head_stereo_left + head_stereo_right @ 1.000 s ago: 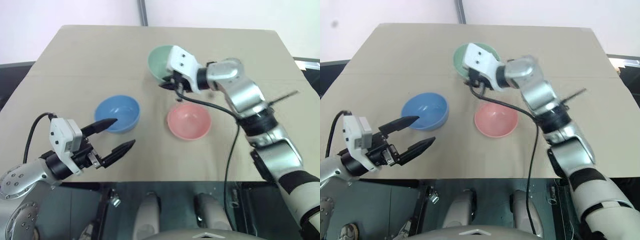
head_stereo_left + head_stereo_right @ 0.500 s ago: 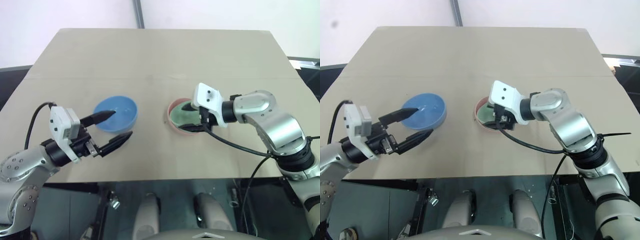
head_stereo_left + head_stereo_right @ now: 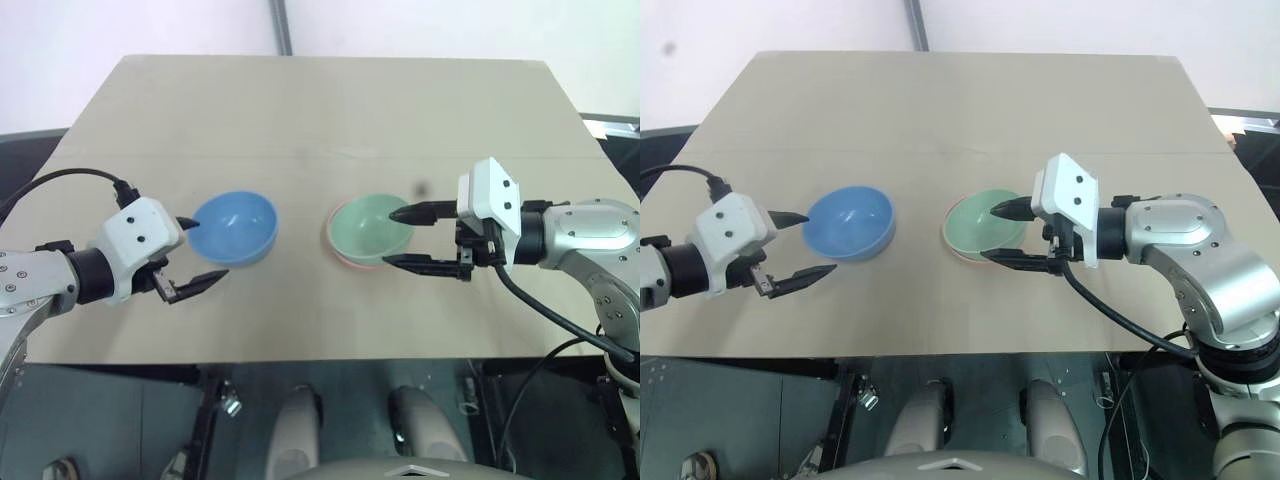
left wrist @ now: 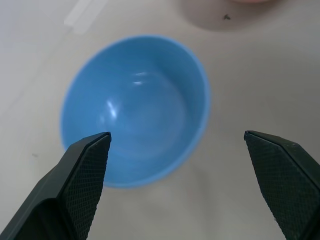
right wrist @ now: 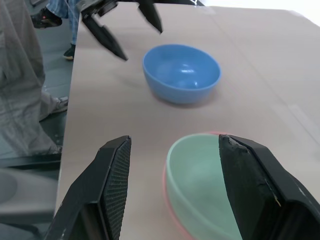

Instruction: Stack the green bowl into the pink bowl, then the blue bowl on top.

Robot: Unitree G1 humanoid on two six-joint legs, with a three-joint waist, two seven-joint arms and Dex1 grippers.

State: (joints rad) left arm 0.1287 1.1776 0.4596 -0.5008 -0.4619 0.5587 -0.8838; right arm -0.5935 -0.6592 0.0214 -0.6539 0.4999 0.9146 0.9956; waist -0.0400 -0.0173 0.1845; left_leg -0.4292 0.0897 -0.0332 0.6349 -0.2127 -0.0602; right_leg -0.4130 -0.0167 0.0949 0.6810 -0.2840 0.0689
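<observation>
Blue bowl (image 3: 233, 226) sits just ahead of our left gripper (image 3: 195, 252), fingers spread and empty; right gripper (image 3: 410, 238), likewise spread, flanks the green bowl (image 3: 370, 226) nested in the pink bowl (image 3: 345, 259).

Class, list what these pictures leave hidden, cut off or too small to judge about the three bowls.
- Pink bowl: the head views show a thin rim; the nested green bowl hides its inside.
- Green bowl, right wrist view: the picture's lower edge and the right end effector fingers cut off its near side.
- Blue bowl, left wrist view: a left end effector finger covers part of its rim.
- Dark speck on the table: too small to identify.
</observation>
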